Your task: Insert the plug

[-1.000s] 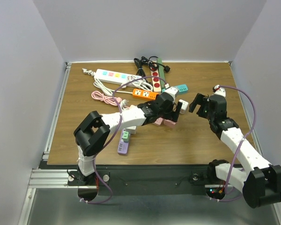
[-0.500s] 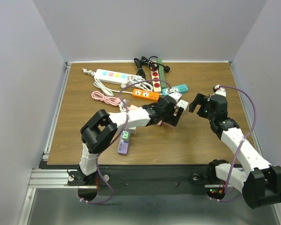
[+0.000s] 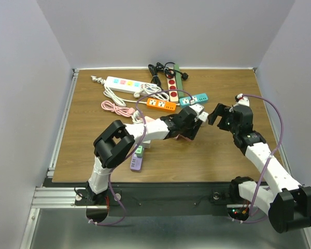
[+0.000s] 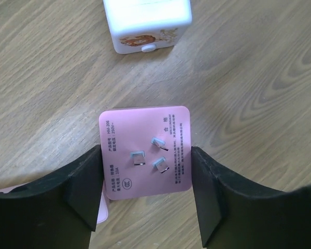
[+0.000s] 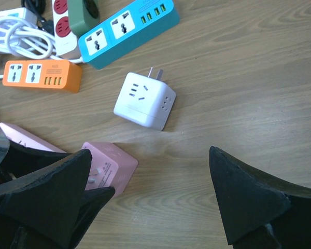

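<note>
A pink cube plug (image 4: 144, 150) lies on the wooden table with its three prongs facing up. My left gripper (image 4: 146, 158) has a black finger pressed against each side of it and is shut on it. In the top view the left gripper (image 3: 191, 126) mostly hides the cube. The cube also shows in the right wrist view (image 5: 108, 168). A white cube plug (image 5: 145, 101) lies free just beyond it. My right gripper (image 3: 217, 115) is open and empty, above the table to the right of both cubes.
A teal power strip (image 3: 193, 98), an orange strip (image 3: 160, 105), a red-and-white strip (image 3: 172, 88) and a white strip (image 3: 125, 84) with coiled cables lie at the back. A pink strip (image 5: 26, 139) lies under the left arm. A purple strip (image 3: 136, 162) lies near the front.
My left gripper has settled lower, around the pink cube plug. The right arm has barely moved.
</note>
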### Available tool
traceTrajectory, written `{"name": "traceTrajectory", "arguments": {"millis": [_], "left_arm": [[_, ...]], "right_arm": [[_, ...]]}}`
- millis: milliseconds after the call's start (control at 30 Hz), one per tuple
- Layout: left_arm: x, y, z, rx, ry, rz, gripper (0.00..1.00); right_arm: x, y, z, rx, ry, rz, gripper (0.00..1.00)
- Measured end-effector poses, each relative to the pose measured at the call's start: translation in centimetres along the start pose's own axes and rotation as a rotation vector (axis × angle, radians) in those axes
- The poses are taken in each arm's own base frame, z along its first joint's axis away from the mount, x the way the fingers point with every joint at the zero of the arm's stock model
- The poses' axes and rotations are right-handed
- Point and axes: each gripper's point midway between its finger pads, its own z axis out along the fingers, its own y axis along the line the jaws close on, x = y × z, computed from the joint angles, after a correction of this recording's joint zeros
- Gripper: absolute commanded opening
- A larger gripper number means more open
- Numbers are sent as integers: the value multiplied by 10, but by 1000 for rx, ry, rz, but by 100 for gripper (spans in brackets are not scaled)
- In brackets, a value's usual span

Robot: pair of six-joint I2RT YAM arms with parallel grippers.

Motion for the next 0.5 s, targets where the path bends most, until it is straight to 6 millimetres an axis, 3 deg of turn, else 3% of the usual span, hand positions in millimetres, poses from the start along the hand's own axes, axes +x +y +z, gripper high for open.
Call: {"name": "traceTrajectory", "arguments": {"millis": [200, 300, 400, 500], "left_arm": [[-1, -1, -1, 24, 4, -5, 0], [-2, -1, -10, 53, 1, -16, 0], [-13, 3, -38, 97, -34, -40, 0], [-58, 6, -85, 176, -178, -87, 0]], "right_arm": [[2, 9, -2, -47, 23, -9, 100], [-8, 21, -6, -93, 20, -8, 100], [-30, 42, -13, -170, -11, -9, 100], [-58, 70, -28, -284, -51, -23, 100]]}}
